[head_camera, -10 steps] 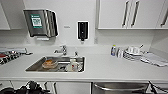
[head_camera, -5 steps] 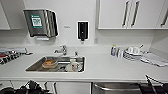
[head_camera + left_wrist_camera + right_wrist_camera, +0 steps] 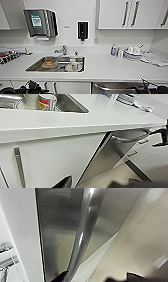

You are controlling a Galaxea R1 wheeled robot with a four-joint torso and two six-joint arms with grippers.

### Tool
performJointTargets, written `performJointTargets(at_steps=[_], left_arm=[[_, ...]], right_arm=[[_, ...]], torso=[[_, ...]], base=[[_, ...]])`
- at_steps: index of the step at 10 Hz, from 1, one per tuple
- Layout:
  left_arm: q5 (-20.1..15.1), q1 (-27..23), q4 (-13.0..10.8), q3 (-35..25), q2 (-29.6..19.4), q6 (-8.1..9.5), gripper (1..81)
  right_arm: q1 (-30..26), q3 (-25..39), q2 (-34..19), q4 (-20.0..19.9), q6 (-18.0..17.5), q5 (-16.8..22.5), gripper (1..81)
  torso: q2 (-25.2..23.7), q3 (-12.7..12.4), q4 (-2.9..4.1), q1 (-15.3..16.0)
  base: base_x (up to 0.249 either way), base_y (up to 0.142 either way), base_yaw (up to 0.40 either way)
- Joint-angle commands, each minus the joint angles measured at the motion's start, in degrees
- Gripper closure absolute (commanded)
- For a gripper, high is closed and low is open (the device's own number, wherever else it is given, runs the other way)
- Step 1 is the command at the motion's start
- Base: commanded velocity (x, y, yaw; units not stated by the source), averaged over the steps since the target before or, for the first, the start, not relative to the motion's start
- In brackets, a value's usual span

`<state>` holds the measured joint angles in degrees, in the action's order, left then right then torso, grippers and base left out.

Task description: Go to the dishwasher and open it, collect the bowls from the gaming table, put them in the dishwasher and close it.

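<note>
The dishwasher (image 3: 113,88) is the steel-fronted unit under the counter, right of the sink. In the left wrist view its door (image 3: 105,161) is shut beside the white cabinets, with the bar handle (image 3: 130,137) just below the counter edge. My right gripper (image 3: 161,136) is at the far end of that handle. In the right wrist view the handle (image 3: 85,225) runs close across the steel front (image 3: 57,225). My left gripper (image 3: 92,184) hangs in front of the white cabinet door (image 3: 50,159), away from the dishwasher. The bowls and the gaming table are out of view.
A white counter (image 3: 107,67) holds a steel sink (image 3: 32,66) with a brownish dish (image 3: 50,63) and a bottle (image 3: 73,65). Stacked plates and cups (image 3: 132,52) stand at the right. Wall cabinets (image 3: 120,13), a paper dispenser (image 3: 40,22) and a soap dispenser (image 3: 82,30) hang above.
</note>
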<state>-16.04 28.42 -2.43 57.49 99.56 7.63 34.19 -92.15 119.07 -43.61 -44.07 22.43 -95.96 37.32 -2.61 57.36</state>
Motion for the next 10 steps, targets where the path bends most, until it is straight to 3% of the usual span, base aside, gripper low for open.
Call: performJointTargets(at_steps=[1,10], left_arm=[[-0.3,-6.5,-0.5,-0.6,-1.6,-0.16,1.0],[-0.3,-6.5,-0.5,-0.5,-2.4,-0.25,1.0]], right_arm=[[-7.7,-2.1,0.1,-0.6,-3.7,2.4,1.0],[-8.7,-15.3,8.1,-0.7,-6.7,3.2,1.0]], torso=[[0.0,0.0,0.0,0.0],[0.0,0.0,0.0,0.0]], base=[[0.0,0.0,0.0],[0.0,0.0,0.0]])
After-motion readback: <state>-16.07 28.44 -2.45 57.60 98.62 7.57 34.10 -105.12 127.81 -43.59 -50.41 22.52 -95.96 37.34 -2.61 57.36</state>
